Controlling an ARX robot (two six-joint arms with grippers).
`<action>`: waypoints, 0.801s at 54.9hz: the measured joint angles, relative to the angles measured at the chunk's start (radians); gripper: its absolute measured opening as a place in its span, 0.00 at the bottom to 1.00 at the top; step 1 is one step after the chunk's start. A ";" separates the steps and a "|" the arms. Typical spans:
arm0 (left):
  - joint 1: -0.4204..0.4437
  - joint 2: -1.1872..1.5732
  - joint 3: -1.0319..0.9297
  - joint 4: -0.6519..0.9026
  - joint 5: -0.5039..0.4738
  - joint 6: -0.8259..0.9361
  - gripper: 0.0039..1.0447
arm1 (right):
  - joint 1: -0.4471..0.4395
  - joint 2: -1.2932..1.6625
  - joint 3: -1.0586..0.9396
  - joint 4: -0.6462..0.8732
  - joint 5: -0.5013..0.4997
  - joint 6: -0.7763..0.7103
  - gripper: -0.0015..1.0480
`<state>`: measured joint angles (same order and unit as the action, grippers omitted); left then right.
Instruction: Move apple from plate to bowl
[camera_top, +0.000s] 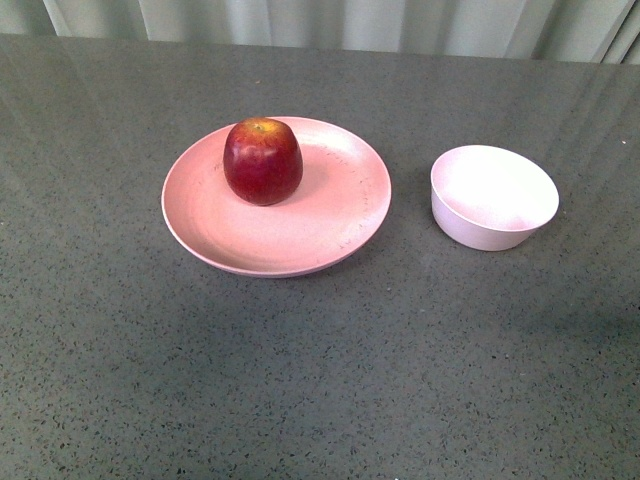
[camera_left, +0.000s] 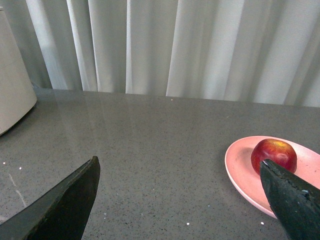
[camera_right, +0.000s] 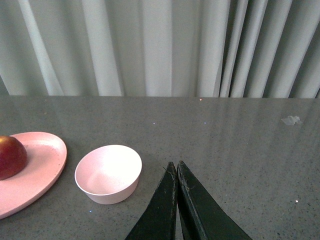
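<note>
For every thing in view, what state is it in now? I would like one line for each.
apple: sits on the plate, stem end up, not gripped
plate: flat on the table, carries only the apple
bowl: upright, empty, to the right of the plate and apart from it
left pincer: open wide, holds nothing
right pincer: shut, holds nothing

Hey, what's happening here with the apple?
Nothing is being held right now. The apple sits on the pink plate, and the small bowl beside it is empty. The robot's left gripper is open and its right gripper is shut, both away from the dishes. The apple has not gone into the bowl yet.
</note>
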<state>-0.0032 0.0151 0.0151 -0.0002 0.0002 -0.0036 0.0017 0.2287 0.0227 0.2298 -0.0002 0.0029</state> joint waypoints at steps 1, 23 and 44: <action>0.000 0.000 0.000 0.000 0.000 0.000 0.92 | 0.000 -0.005 0.000 -0.005 0.000 0.000 0.02; 0.000 0.000 0.000 0.000 0.000 0.000 0.92 | 0.000 -0.221 0.000 -0.228 0.000 0.000 0.02; 0.060 0.526 0.217 -0.167 0.421 -0.119 0.92 | 0.000 -0.224 0.000 -0.229 -0.001 0.000 0.52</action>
<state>0.0566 0.5407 0.2321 -0.1677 0.4210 -0.1230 0.0017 0.0051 0.0231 0.0013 -0.0010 0.0025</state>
